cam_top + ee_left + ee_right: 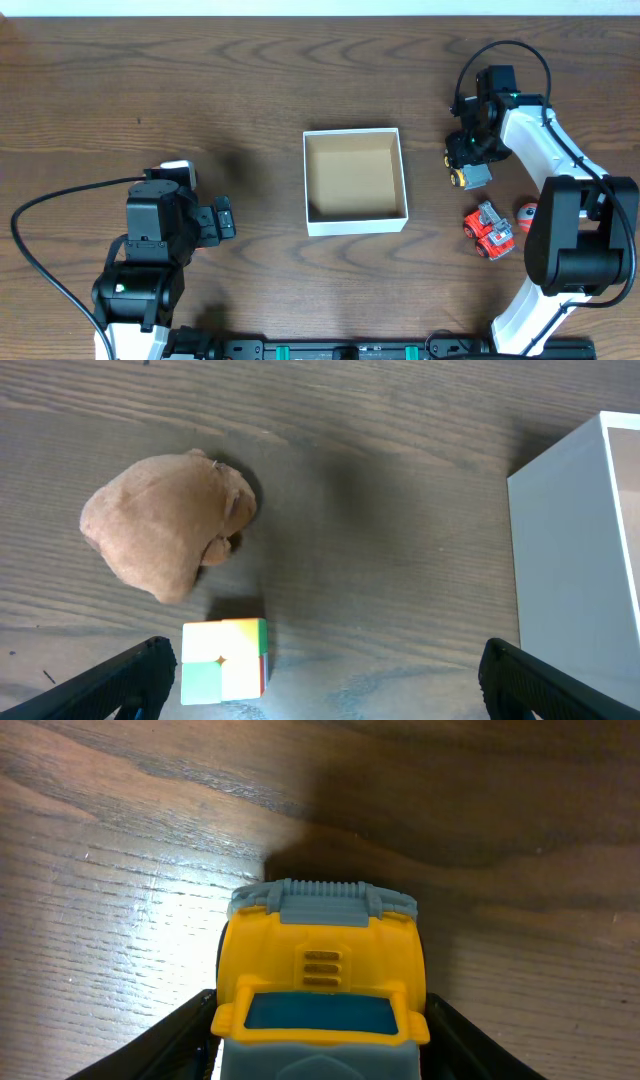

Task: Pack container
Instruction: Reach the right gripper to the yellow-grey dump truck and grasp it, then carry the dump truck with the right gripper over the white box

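Toy truck [320,950] is gripped at its sides by the right gripper [322,1015] for transfer to the container [355,222]; left gripper [325,665] is spread wide

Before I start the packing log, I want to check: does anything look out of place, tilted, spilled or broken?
Nothing stands out. The container stands flat, empty and undamaged. The yellow toy truck sits upright between the fingers of the right tool. The brown plush and the cube look intact.
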Robot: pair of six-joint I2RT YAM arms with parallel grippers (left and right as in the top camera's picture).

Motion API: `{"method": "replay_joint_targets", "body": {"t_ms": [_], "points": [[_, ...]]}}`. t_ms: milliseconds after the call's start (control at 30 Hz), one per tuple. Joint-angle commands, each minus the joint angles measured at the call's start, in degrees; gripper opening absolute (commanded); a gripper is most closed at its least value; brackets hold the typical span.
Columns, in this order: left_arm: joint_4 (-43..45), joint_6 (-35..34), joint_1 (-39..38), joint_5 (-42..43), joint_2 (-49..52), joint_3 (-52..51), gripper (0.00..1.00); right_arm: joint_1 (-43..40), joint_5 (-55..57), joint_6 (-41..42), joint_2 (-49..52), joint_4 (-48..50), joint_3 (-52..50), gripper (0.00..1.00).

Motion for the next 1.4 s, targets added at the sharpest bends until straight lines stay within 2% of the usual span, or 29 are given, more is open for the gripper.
{"method": "replay_joint_targets", "body": {"t_ms": [0,100,267,533,800,1000,1067,1233,1367], "points": [[0.04,-0.48,-0.09,-0.07,-0.04,1.51,0.98,-0.15,-0.55,0.68,0.55,-0.09,0.2,0.51],[0.04,-0.48,-0.09,-0.07,-0.04,1.51,0.98,-0.15,-0.55,0.68,0.55,-0.11,0.2,0.37],[0.02,-0.48,-0.09,-0.09,-0.04,1.51,0.98,0.13,-0.52,0.68,0.42,-0.24,0.22,0.01],[0.02,-0.48,-0.09,-0.07,-0.04,1.51,0.98,1.92,0.17,4.48,-5.07,-0.76,1.53,0.01],[0.0,-0.5,-0.09,-0.07,-0.04,1.51,0.98,7.15,0.81,11.65,-20.94,-0.09,2.34,0.01],[0.02,-0.5,-0.09,-0.07,-0.04,1.49,0.98,14.95,0.85,22.97,-29.03,-0.24,2.34,0.01],[0.02,-0.5,-0.09,-0.07,-0.04,1.46,0.98,18.4,1.99,29.05,-30.34,-0.22,2.34,0.01],[0.0,-0.5,-0.09,-0.07,-0.04,1.46,0.98,27.15,6.45,39.65,-29.79,-0.48,2.27,0.01],[0.0,-0.5,-0.09,-0.07,-0.04,1.46,0.98,31.61,13.29,44.37,-26.45,-2.38,2.21,0.01]]}}
